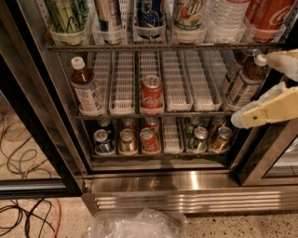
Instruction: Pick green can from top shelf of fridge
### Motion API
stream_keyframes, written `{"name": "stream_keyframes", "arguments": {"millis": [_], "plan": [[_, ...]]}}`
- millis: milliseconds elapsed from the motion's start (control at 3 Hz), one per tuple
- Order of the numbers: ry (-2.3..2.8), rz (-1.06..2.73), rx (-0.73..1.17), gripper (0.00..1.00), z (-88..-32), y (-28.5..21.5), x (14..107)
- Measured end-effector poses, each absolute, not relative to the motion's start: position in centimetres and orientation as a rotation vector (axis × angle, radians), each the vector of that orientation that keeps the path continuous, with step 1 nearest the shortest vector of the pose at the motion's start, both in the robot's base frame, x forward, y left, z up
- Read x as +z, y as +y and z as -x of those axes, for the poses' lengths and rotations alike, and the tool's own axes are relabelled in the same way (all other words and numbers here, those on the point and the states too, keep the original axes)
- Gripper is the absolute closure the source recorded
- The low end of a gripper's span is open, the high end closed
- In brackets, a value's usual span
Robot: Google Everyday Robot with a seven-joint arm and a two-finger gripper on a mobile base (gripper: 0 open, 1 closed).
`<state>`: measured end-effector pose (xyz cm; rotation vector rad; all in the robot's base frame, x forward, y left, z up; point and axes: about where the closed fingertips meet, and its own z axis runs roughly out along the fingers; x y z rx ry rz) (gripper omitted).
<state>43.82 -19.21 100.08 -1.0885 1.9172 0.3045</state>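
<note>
Olive-green with dark scribbled lines, your green can (69, 14) stands at the left end of the top shelf (163, 47). Its foot sits in a translucent cup-front tray and its top is cut off by the frame edge. To its right along that shelf you have a slim pale can (108, 13), a blue can (150, 11), a white-and-green can (190, 11), a clear bottle (224, 18) and a red cola can (272, 14).

Your gripper (251, 88) hangs at the right edge of the fridge (186, 182), level with the middle shelf (153, 115) and well apart from the green can. Its two cream fingers (267, 110) are spread wide, one above the other. Nothing is between them; they sit in front of the two brown bottles (242, 79) at that shelf's right end.

Also on the middle shelf you see a brown bottle (86, 86) with a white cap at the left and a red can (152, 93) in the centre lane, with white lane trays between and beside them.

The bottom shelf (153, 155) holds a row of short cans, with more behind them.

Below, the steel base shines, with a louvred grille under it. Crumpled clear plastic (137, 225) lies on the floor nearest you, and cables (23, 153) trail on the floor at the left.
</note>
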Motion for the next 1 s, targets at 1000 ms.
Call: {"name": "stream_keyframes", "arguments": {"millis": [1000], "plan": [[1.655, 1.017, 0.411, 0.0, -43.7, -15.7, 107.1]]}}
